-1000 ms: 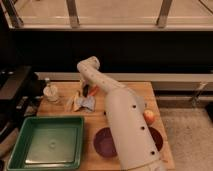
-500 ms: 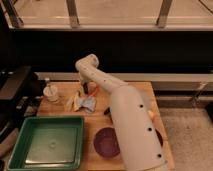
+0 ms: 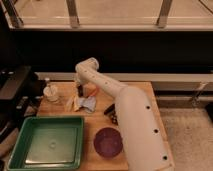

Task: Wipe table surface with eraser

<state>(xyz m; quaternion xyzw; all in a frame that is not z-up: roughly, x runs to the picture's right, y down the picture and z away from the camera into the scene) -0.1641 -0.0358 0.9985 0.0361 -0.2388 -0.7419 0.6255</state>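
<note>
My white arm reaches from the lower right across the table surface (image 3: 137, 95), a light-brown wooden board. Its gripper (image 3: 80, 91) points down at the far left part of the board, just behind the blue-grey cloth (image 3: 89, 104). The gripper is shut, and I cannot make out whether anything is in it. A small dark block (image 3: 110, 113), the eraser by its look, lies near the middle of the board against the arm's left side. The arm partly hides it.
A green tray (image 3: 20, 150) fills the near left corner and a purple bowl (image 3: 107, 141) stands beside it. A small white bottle (image 3: 50, 92) stands at the far left. A yellow piece (image 3: 75, 103) and an orange item (image 3: 93, 92) lie by the cloth.
The gripper has shifted a little to the left over the far side of the board and has closed. The cloth, bowl and tray have not moved.
</note>
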